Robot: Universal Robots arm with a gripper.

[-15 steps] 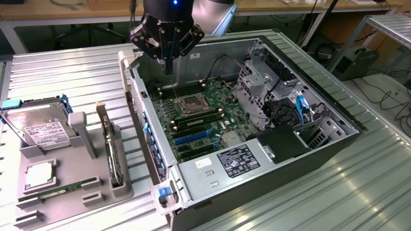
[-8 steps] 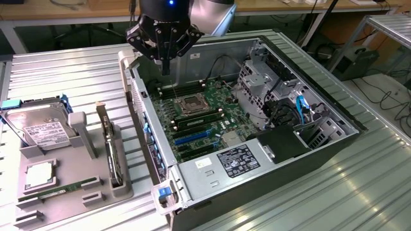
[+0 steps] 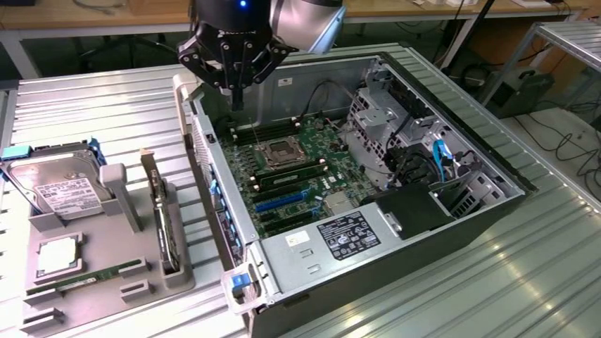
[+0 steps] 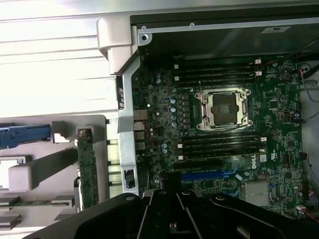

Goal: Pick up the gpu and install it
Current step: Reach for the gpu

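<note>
The gpu point(image 3: 165, 225) stands on its edge in a slot of the grey holder point(image 3: 94, 310), at the exterior view's left of the open computer case point(image 3: 395, 77). Its green board edge point(image 4: 87, 169) also appears in the wrist view, beside the case wall. My gripper point(image 3: 238, 97) hangs high over the far corner of the case, above the motherboard point(image 3: 291, 169). Its fingers are shut together with nothing between them. It is well apart from the gpu. Blue expansion slots point(image 3: 281, 202) point(image 4: 209, 175) lie bare on the motherboard.
A silver hard drive point(image 3: 56, 186) with a white label, a processor point(image 3: 58, 255) and a green memory stick point(image 3: 80, 280) rest on the holder. The case holds a drive cage point(image 3: 376, 120) and a power supply point(image 3: 338, 236). The ribbed metal table point(image 3: 507, 267) stretches around it.
</note>
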